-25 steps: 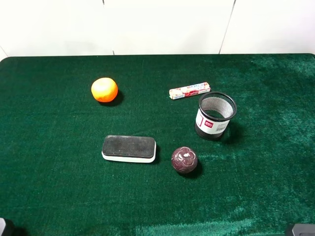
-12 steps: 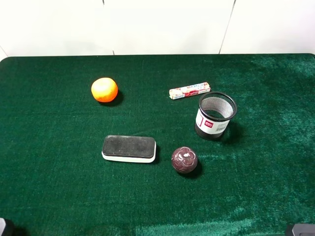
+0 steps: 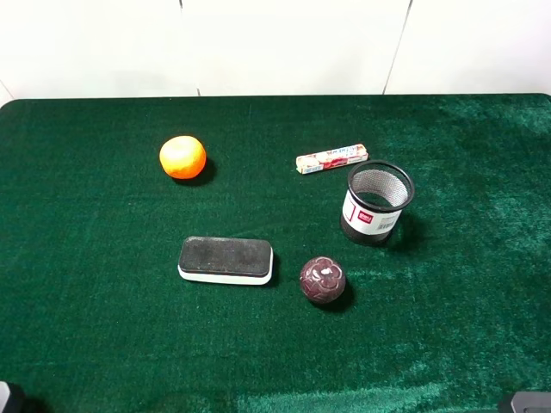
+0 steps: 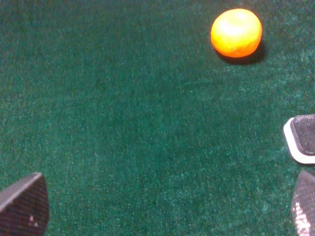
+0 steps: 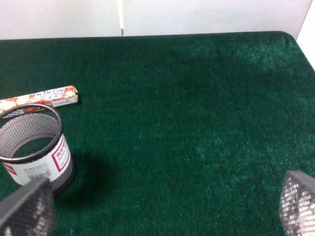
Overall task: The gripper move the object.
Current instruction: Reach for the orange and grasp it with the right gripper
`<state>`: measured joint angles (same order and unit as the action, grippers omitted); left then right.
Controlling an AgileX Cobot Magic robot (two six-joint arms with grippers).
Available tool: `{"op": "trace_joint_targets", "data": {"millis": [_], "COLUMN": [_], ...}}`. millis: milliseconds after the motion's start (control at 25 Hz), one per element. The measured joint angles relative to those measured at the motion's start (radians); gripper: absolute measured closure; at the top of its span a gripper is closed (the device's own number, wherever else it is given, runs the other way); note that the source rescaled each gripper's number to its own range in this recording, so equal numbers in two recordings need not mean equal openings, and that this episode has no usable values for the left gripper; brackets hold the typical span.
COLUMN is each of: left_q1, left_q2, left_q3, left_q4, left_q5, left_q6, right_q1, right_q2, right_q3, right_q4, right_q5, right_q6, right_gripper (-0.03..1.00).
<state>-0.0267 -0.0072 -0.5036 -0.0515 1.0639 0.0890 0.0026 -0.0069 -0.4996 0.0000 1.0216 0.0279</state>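
Note:
The orange ball [image 3: 182, 157] lies on the green cloth at the back left, alone and untouched. It also shows in the left wrist view [image 4: 236, 33], well ahead of the fingers. My left gripper [image 4: 165, 209] is open and empty, its fingertips [image 4: 23, 204] spread wide over bare cloth. My right gripper [image 5: 162, 204] is open and empty too, its fingertips [image 5: 27, 206] wide apart near the mesh cup. In the high view only small bits of both arms show at the bottom corners [image 3: 9, 397].
A black eraser block [image 3: 225, 260] lies in the middle, a dark maroon ball [image 3: 323, 280] to its right. A black mesh cup [image 3: 376, 203] stands right of centre, with a candy stick [image 3: 331, 158] behind it. A white wall backs the table.

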Motion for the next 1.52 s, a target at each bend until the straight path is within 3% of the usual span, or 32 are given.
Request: {"op": "trace_joint_targets", "data": {"millis": [1520], "left_q1": [0.0], "left_q2": [0.0], "left_q3": [0.0], "left_q4": [0.0], "left_q5": [0.0], "left_q6": [0.0], "right_q1": [0.0], "right_q2": [0.0], "right_q3": [0.0], "right_q4": [0.009], "right_q5": [0.0], "right_q6": [0.0], "right_gripper": [-0.03]}}
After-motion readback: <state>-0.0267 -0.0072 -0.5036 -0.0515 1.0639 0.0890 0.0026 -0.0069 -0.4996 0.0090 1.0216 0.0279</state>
